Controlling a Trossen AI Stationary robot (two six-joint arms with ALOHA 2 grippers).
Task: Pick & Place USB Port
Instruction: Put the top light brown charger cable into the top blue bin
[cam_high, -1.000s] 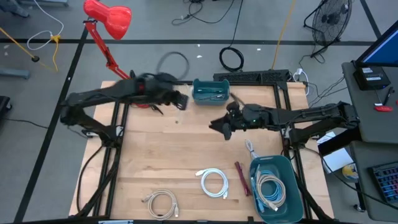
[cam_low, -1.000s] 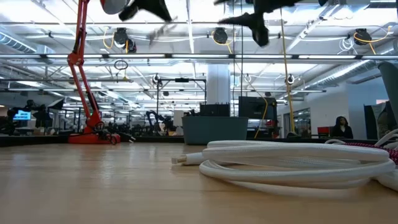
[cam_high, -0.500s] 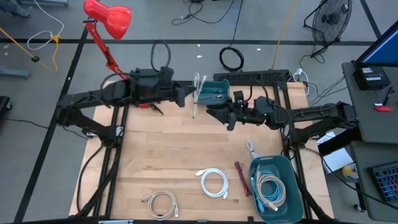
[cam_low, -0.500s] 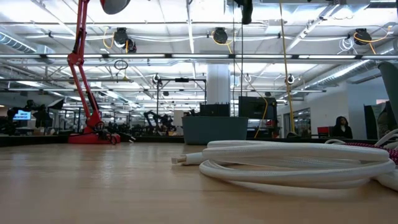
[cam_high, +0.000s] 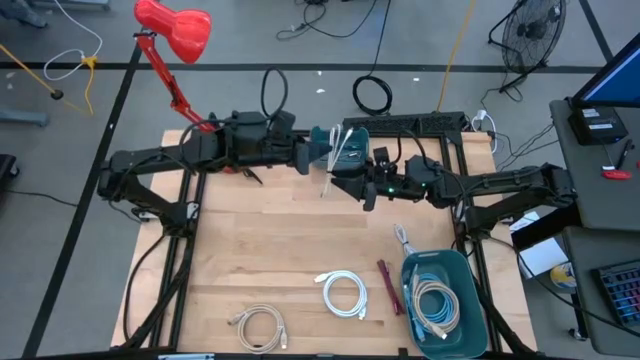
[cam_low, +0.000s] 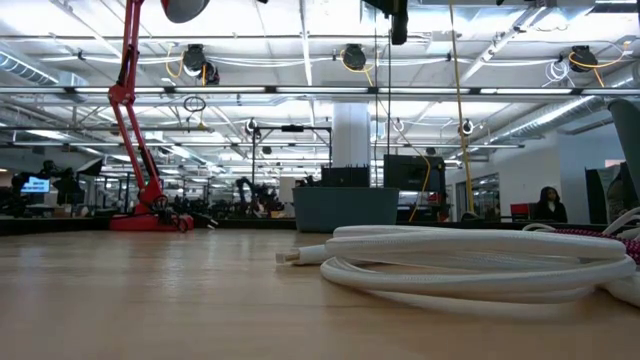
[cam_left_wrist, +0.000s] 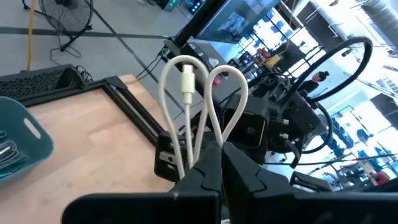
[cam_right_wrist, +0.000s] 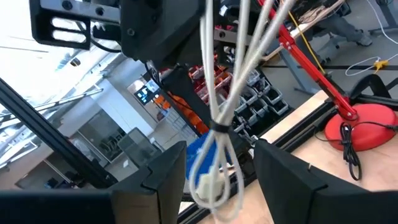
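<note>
Mid-handoff by the look of it, high above the table (cam_high: 280, 250). Left gripper (cam_high: 318, 155) clamped shut on a bundled white USB cable (cam_high: 334, 155), loops sticking out past the fingertips with the connector (cam_left_wrist: 188, 79) poking up between them in the left wrist view. Right gripper (cam_high: 345, 183) just beside it, facing it nearly nose to nose, fingers (cam_right_wrist: 165, 180) spread apart with the tied middle of the bundle hanging between them in the right wrist view. Not closed on it yet, and can't tell whether the pads touch the cable at all.

So: pick done, cable lifted clear of the wood, transfer only half made. Left to do, as a guess: right side closes, left lets go, then the trip over to a bin. Small teal bin (cam_high: 350, 147) sits right under and behind the two grippers, bigger teal bin (cam_high: 452, 265) with cables already in it well off toward the right arm's near side. Two more coiled cables, white (cam_high: 343, 294) and beige (cam_high: 259, 326), lying on the table far from both grippers, so probably more rounds to go.
</note>
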